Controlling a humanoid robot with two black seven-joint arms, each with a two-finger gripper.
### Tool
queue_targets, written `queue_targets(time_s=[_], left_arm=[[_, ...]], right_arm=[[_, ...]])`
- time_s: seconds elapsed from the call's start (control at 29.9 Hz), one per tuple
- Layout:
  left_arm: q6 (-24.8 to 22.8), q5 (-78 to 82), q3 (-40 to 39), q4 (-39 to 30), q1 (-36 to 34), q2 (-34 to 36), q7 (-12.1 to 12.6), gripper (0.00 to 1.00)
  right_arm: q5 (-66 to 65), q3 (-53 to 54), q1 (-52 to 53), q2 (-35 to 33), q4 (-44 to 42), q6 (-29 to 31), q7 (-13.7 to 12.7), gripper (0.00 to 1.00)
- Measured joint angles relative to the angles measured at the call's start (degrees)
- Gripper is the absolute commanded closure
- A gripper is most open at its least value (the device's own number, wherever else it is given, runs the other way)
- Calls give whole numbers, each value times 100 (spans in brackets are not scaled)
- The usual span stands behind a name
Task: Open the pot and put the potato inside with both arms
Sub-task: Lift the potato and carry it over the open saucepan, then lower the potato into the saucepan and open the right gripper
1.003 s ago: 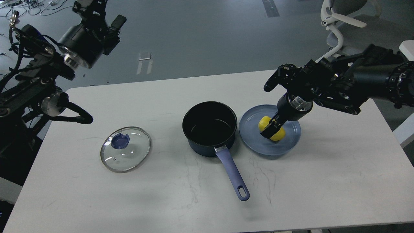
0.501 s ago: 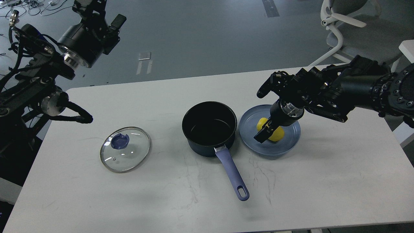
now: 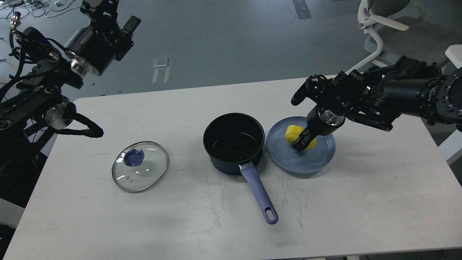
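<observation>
Right: right gripper (image 3: 300, 143), jaws pinching the potato (image 3: 295, 133) over the plate (image 3: 319, 160); pot (image 3: 232, 142) just beside. Left gripper (image 3: 104, 9): jaw state indiscernible.

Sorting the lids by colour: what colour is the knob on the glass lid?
The knob is purple-blue, seen clearly in the head view.

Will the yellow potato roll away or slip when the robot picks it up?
The potato looks smooth and rounded, so it could slip between the right gripper's thin fingers. Its oval shape probably lets it roll if nudged, though the blue plate's raised rim would likely catch it. It looks small beside the pot, so probably light.
</observation>
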Motion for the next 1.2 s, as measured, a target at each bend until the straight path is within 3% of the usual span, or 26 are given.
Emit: queue_targets(time_s=[0.23, 0.4, 1.14, 1.2], left_arm=[[-112, 0, 0, -2, -16, 19, 0, 2], [-121, -3, -1, -10, -26, 4, 0, 2], [-113, -13, -114, -60, -34, 15, 0, 2], [-113, -13, -114, -66, -34, 23, 0, 2]], right_arm=[[682, 503, 865, 12, 148, 6, 1, 92], [1012, 571, 1056, 372, 158, 7, 2, 91], [1816, 431, 323, 648, -57, -4, 0, 86], [1844, 431, 244, 648, -45, -14, 0, 81]])
